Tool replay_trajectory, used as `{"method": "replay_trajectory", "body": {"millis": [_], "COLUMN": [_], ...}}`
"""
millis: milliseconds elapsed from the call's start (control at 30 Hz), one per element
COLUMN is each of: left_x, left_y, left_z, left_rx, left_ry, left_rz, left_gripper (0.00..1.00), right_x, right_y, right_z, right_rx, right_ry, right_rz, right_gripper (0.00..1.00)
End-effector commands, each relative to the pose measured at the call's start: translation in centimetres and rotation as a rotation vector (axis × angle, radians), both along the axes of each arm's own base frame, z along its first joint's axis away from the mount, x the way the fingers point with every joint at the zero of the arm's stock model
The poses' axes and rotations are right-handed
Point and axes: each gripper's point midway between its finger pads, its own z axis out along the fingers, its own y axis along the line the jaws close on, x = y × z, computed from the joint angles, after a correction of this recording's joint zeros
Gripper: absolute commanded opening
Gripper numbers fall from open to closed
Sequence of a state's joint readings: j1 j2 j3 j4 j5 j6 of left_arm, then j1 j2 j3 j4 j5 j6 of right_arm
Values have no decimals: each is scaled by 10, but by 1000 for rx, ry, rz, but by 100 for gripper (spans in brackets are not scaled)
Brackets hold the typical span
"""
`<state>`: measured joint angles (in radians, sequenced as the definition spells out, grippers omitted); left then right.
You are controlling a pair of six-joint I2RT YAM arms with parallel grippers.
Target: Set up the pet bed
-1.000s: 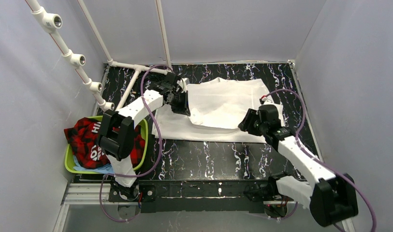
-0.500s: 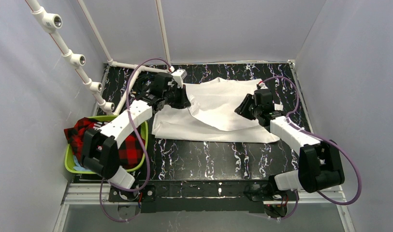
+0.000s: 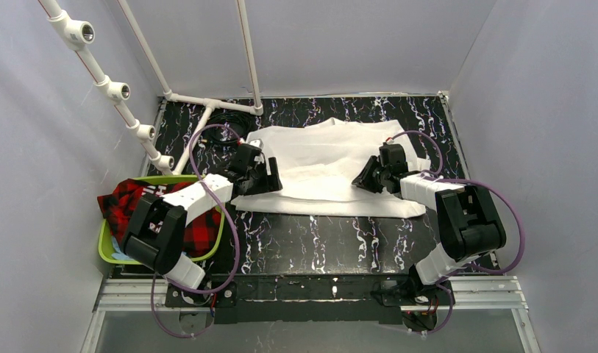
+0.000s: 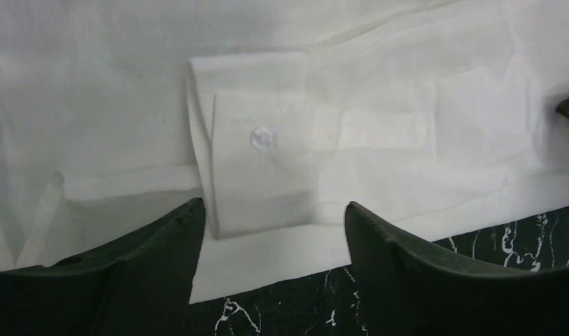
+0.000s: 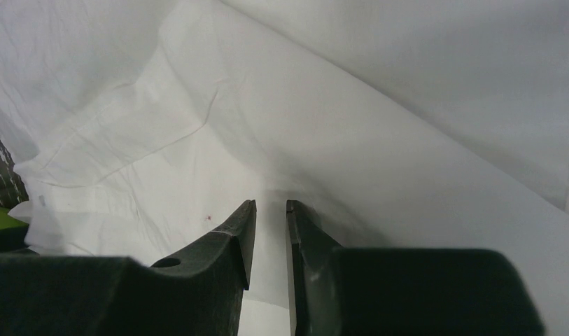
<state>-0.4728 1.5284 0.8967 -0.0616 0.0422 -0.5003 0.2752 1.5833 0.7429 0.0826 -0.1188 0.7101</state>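
Top view, white cloth (image 3: 332, 158) spread on the far half of the marbled table (image 3: 340, 235), left gripper (image 3: 270, 182) at its left edge, right gripper (image 3: 360, 182) on its right part, left wrist view, jaws wide apart and empty over a buttoned cuff (image 4: 260, 140), right wrist view, jaws nearly together on cloth, grip unclear

Green basket (image 3: 103, 240) holding red plaid cloth (image 3: 126, 207), at left edge of black marbled table (image 3: 318, 237).

**A robot lab booth, we'd say**

We're looking into a test cell here: plain grey walls (image 3: 31, 220) box in a black marbled worktop (image 3: 332, 235). Two robot arms (image 3: 193, 195) sit bolted by a metal rail (image 3: 123, 296), purple cables (image 3: 235, 234) looping loose, with a white pipe frame (image 3: 207, 101) far left.
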Motion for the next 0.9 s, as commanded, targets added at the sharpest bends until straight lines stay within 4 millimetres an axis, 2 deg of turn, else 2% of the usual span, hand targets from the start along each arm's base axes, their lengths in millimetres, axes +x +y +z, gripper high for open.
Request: {"method": "replay_trajectory", "body": {"millis": [0,100,200,267,400,567,800,867], "left_x": [2,14,26,34,38,31,21,21], "left_y": [11,6,9,13,12,17,13,12], "left_z": [14,32,38,32,11,-13,-28,-33], "left_rx": [-60,-145,-151,-124,-52,14,0,-3], "left_ry": [34,56,49,68,197,341,424,434], "left_rz": [131,119,141,152,140,173,194,199], "left_gripper": [80,86,87,85,73,61,55,42], "right_x": [4,3,2,1,1,3,12,16], "right_y": [0,-1,-3,-4,-6,-6,-6,-6], "right_z": [7,11,13,13,14,20,33,37], "right_rx": [9,3,-11,-23,-38,-44,-63,-69], "right_ry": [-23,-28,-36,-35,-34,-46,-88,-102], "right_rz": [-7,-1,8,12,20,29,39,44], "right_gripper": [31,31,31,31,31,32,35,35]}}
